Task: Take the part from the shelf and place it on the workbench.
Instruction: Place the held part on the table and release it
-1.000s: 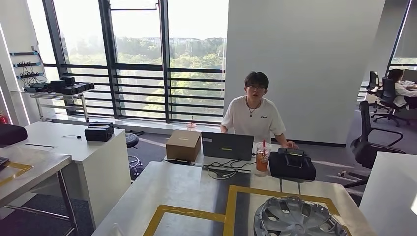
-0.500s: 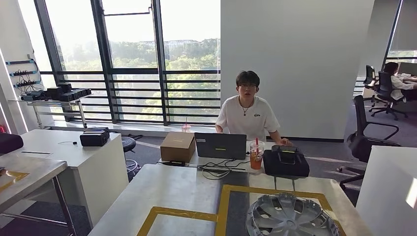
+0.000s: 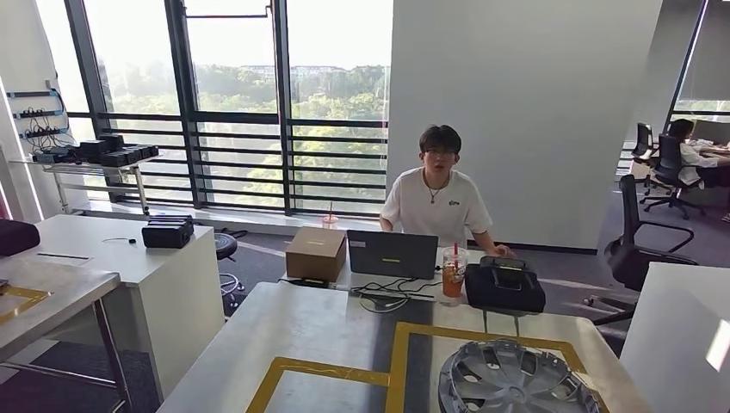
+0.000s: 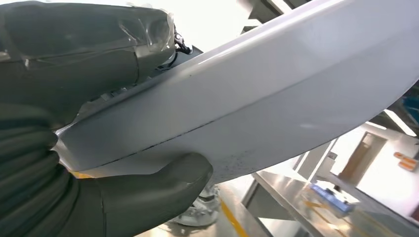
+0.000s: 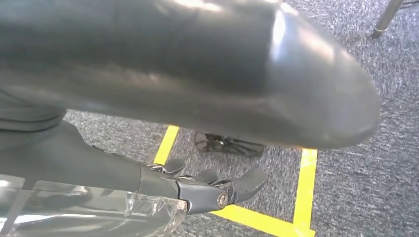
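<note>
One wheel cover [image 3: 512,379] lying on the tabletop [image 3: 318,331], beyond it one laptop [image 3: 392,255], one cardboard box [image 3: 317,253], one iced drink [image 3: 453,273], one black bag [image 3: 505,288], one person [image 3: 437,200] seated behind. One pale curved panel [image 4: 276,84] clamped in the left hand [image 4: 74,197], fingers [image 4: 74,44] over its edge, thumb beneath. Best carried level, lowered onto bare steel beside the wheel cover, released only once resting. One right hand [image 5: 197,190] hanging over carpet [image 5: 375,163], fingers loosely apart, holding nothing.

Silver wheel cover [image 3: 513,382] on yellow-taped workbench [image 3: 318,331] (part [image 4: 276,94] seemingly white).
</note>
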{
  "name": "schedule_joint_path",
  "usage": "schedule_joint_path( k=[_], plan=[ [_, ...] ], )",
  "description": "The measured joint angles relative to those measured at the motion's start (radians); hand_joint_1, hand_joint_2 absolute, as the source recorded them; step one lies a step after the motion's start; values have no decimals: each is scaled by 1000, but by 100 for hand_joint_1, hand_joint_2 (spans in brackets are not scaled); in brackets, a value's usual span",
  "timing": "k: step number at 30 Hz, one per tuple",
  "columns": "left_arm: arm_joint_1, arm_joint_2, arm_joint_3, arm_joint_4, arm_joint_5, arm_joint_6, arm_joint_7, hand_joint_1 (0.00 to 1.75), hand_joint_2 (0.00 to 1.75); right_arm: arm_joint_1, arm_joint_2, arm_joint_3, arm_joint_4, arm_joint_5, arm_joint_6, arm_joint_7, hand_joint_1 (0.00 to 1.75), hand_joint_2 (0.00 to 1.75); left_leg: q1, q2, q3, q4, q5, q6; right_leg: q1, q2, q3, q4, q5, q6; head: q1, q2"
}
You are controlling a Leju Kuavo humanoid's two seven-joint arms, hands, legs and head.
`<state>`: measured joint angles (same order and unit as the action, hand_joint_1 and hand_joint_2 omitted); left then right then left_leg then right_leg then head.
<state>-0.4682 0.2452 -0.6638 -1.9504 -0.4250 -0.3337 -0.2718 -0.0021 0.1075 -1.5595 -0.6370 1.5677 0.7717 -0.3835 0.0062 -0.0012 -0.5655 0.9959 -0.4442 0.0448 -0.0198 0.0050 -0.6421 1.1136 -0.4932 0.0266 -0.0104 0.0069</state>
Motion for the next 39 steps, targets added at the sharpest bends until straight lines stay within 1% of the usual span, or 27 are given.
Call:
schedule_joint_path(
  k=[2, 3, 4, 5, 6, 7, 8, 9, 11, 13, 15, 17, 18, 19, 20, 22, 24, 26, 28, 30, 32, 33, 34, 35, 37, 38, 39],
  plan=[
    [-21, 0, -20, 35, -33, 10, 9, 175, 175, 1, 0, 0, 0, -7, 11, 1, 0, 0, -2, 1, -4, 0, 2, 3, 0, 0, -69, 142, -53, -1, 2, 0],
    [-29, 0, -30, 55, -51, 16, 14, 175, 175, 2, 1, 0, -2, -12, 20, 2, 0, 0, -3, 1, -5, 0, 2, 3, 0, 0, -88, 181, -62, 2, 3, 0],
    [-36, 1, -40, 76, -70, 23, 20, 175, 175, 3, 3, 0, -5, -16, 29, 3, 0, 0, -3, 1, -5, 1, 2, 3, -1, -1, -86, 179, -55, 8, 4, 0],
    [-42, 2, -49, 97, -90, 32, 24, 175, 175, 3, 5, 0, -10, -20, 39, 4, 0, 0, -3, 1, -4, 1, 2, 3, -2, -1, -65, 135, -34, 15, 4, 0],
    [-47, 2, -56, 118, -114, 43, 28, 175, 175, 3, 7, 0, -17, -22, 45, 5, 0, 0, -3, 1, -4, 3, 1, 1, -3, -2, -26, 60, -5, 22, 5, 0],
    [-51, 3, -62, 140, -141, 56, 32, 175, 175, 2, 9, 0, -23, -23, 50, 5, 0, 0, -6, 1, -4, 5, 0, -2, -3, -4, 12, -15, 20, 23, 6, 0],
    [-53, 3, -68, 161, -173, 69, 37, 175, 175, 1, 10, 0, -27, -23, 51, 6, 0, 0, -8, 0, -5, 8, -2, -7, -2, -5, 41, -73, 39, 19, 6, 0],
    [-55, 4, -73, 182, -207, 83, 43, 175, 175, 0, 11, 0, -29, -23, 49, 6, 0, 0, -10, 0, -7, 10, -3, -12, -1, -5, 57, -106, 48, 12, 6, 0],
    [-57, 6, -80, 223, -277, 104, 56, 175, 175, 0, 11, 0, -29, -19, 39, 6, 0, 0, -11, 1, -8, 10, -3, -22, 2, -4, 61, -115, 52, -5, 5, 0],
    [-60, 10, -82, 259, -336, 117, 70, 175, 175, 0, 10, 0, -27, -14, 24, 4, 0, 0, -7, 1, -17, 26, -16, -33, -2, -3, 61, -117, 54, -16, 4, 0],
    [-65, 15, -79, 296, -379, 122, 84, 175, 175, 0, 7, 0, -19, -9, 9, 2, 0, 0, -3, 0, -58, 109, -63, -44, -6, -3, 63, -119, 55, -25, 1, 0],
    [-69, 19, -76, 343, -417, 122, 96, 175, 175, -1, 2, 0, -6, -7, -5, 1, 0, 0, 0, 0, -126, 250, -121, -50, -4, -3, 62, -118, 55, -29, -1, 0],
    [-69, 20, -73, 368, -435, 123, 100, 175, 175, -1, -1, 0, 2, -7, -11, 0, 0, 0, 1, 0, -151, 297, -133, -51, -3, -2, 62, -118, 54, -30, -1, 0],
    [-69, 22, -70, 392, -452, 124, 103, 175, 175, 0, -4, 0, 10, -7, -14, -1, 0, 0, 1, 0, -158, 307, -125, -51, -2, -1, 63, -118, 54, -30, -2, 0],
    [-70, 24, -66, 412, -467, 126, 106, 175, 175, 0, -6, 0, 16, -7, -16, -2, 0, 0, 2, 0, -144, 274, -99, -49, -1, 0, 64, -118, 54, -30, -2, 0],
    [-75, 27, -56, 447, -494, 131, 110, 175, 175, -1, -8, 0, 26, -7, -18, -3, 0, 0, -1, 0, -76, 133, -31, -38, 2, 3, 67, -118, 54, -29, -3, 0],
    [-83, 28, -49, 473, -510, 136, 112, 175, 175, -2, -10, 0, 34, -8, -18, -4, 0, 0, -5, 0, -26, 33, -1, -28, 7, 4, 65, -117, 54, -25, -4, 0],
    [-88, 28, -46, 496, -532, 138, 118, 175, 175, -2, -11, 0, 41, -9, -19, -4, 0, 0, -10, 0, -19, 14, 0, -24, 9, 3, 61, -119, 57, -17, -4, 0],
    [-91, 28, -42, 523, -574, 139, 130, 175, 175, -2, -14, 0, 46, -9, -20, -4, 0, 0, -6, 2, -15, 2, 8, -14, 9, 3, 54, -112, 52, -9, -4, 0],
    [-101, 27, -36, 559, -633, 147, 143, 175, 175, -3, -19, 0, 52, -8, -25, -4, 0, 0, 0, 4, -10, -10, 17, -3, 10, 2, 19, -43, 18, -9, -2, 0],
    [-111, 25, -33, 608, -693, 157, 154, 175, 175, -4, -25, 0, 61, -4, -33, -6, 0, 0, -2, 4, -12, -11, 19, 0, 9, 1, -49, 98, -37, -13, 1, 0],
    [-112, 23, -32, 633, -717, 160, 159, 175, 175, -4, -28, 0, 67, -2, -39, -6, 0, 0, -3, 5, -13, -10, 19, 0, 8, 1, -78, 156, -55, -11, 2, 0],
    [-113, 19, -31, 658, -738, 163, 165, 175, 175, -5, -32, 2, 74, 0, -46, -7, 0, 0, -3, 4, -13, -10, 19, 0, 6, 1, -91, 182, -58, -6, 2, 0],
    [-115, 14, -29, 681, -756, 165, 169, 175, 175, -5, -36, 4, 83, 2, -53, -7, 0, 0, -3, 4, -13, -9, 19, 0, 5, 1, -82, 161, -44, 1, 3, 0],
    [-122, -2, -25, 722, -787, 170, 175, 175, 175, -7, -49, 10, 104, 3, -70, -7, 0, 0, -3, 1, -13, -6, 17, -4, -1, -2, -12, 19, 11, 16, 4, 0],
    [-129, -12, -23, 742, -800, 172, 176, 175, 175, -9, -57, 14, 117, 3, -79, -7, 0, 0, -6, 0, -14, -3, 15, -8, -1, -3, 23, -51, 35, 17, 5, 0],
    [-136, -21, -22, 761, -810, 172, 176, 175, 175, -11, -63, 17, 130, 3, -88, -7, 0, 0, -8, -1, -16, 0, 14, -12, -1, -4, 47, -98, 50, 13, 5, 0]
  ],
)
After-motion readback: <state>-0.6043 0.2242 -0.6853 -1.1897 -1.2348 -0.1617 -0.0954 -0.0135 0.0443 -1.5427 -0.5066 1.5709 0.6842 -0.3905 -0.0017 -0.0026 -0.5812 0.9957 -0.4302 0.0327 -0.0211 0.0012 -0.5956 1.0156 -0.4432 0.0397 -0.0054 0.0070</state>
